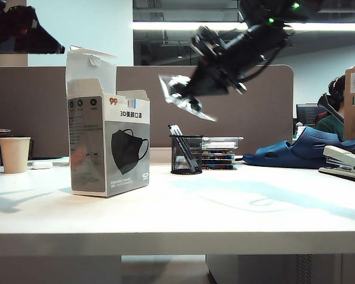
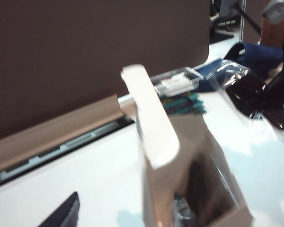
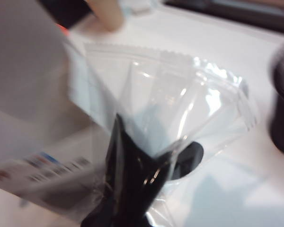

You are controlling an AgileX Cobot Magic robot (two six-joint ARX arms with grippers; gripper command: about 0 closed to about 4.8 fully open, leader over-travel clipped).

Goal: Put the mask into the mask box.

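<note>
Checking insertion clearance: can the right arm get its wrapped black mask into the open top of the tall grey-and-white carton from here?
Probably yes. The right gripper holds the mask in the air beside the carton, near its top; the flaps stand open and nothing lies between.

Mask sat in thin, clear, glossy plastic film, crinkled, with a serrated seal edge; black cloth inside looked matt. Right gripper pinching it was dull black plastic. Mask box was smooth printed cardboard, grey and white, flaps plain white card, inside raw brown board. Table was white laminate, smooth, slight sheen. Pen cup was black wire mesh metal. Paper cup was matt cream. Clog was matt blue rubber. Stapler was grey plastic with satin finish. Partition looked like matt brown fabric.
</note>
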